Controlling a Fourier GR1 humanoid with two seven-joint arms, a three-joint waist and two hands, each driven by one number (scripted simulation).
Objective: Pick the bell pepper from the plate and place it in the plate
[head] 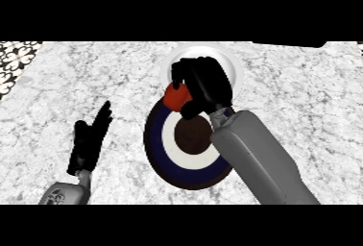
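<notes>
A red bell pepper (175, 96) is held in my right hand (204, 85), whose fingers curl round it and hide most of it. The hand and pepper hover between a white plate (230, 58) at the back and a plate with dark blue, white and brown rings (164, 144) nearer to me. The pepper sits over the far rim of the ringed plate. My left hand (89, 139) rests open on the left, fingers pointing up, apart from both plates.
The counter top is grey-white marble (312, 96). A patterned black-and-white surface (14, 62) borders the counter at the far left. My right forearm (259, 158) covers the right side of the ringed plate.
</notes>
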